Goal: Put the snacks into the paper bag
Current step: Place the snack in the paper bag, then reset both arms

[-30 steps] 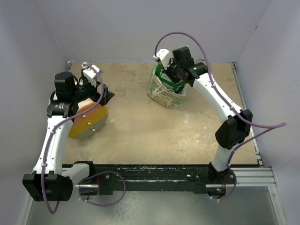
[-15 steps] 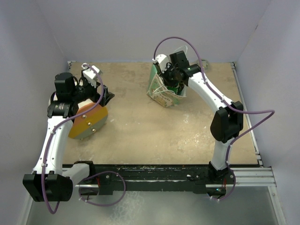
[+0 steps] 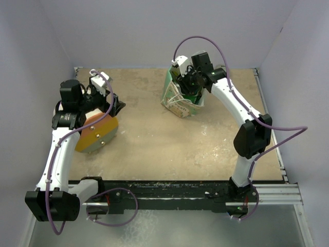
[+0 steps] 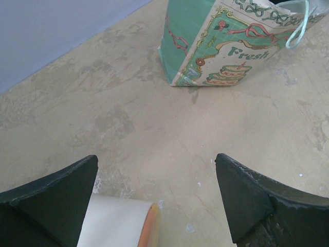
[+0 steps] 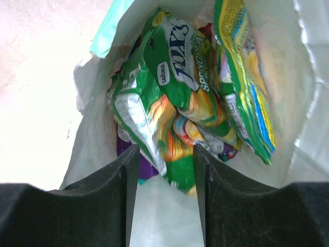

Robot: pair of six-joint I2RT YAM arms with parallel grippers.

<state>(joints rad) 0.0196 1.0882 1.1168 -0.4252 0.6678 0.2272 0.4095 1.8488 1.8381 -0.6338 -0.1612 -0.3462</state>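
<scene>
Right gripper (image 3: 186,85) sits over the mouth of the bag (image 3: 180,100), at the far side of the table (image 3: 154,139), right of centre. Bag is upright and leans a little.

Right wrist view: gripper (image 5: 164,154) points down into the bag (image 5: 290,77). Jaws stand part-way open. The lower end of one green snack (image 5: 175,77) lies between the fingertips. Pale bag wall shows between it and one finger, so it is not clamped. More snacks lie beneath and beside it in the bag: green, purple, one with yellow and blue.

Left gripper (image 3: 115,105) is at the left of the table, well apart from the bag. Left wrist view: jaws (image 4: 155,162) fully spread, nothing between them. Cone (image 4: 121,221) lies under one finger, orange end toward the table centre. Bag (image 4: 216,46) shows ahead with its printed front.
</scene>
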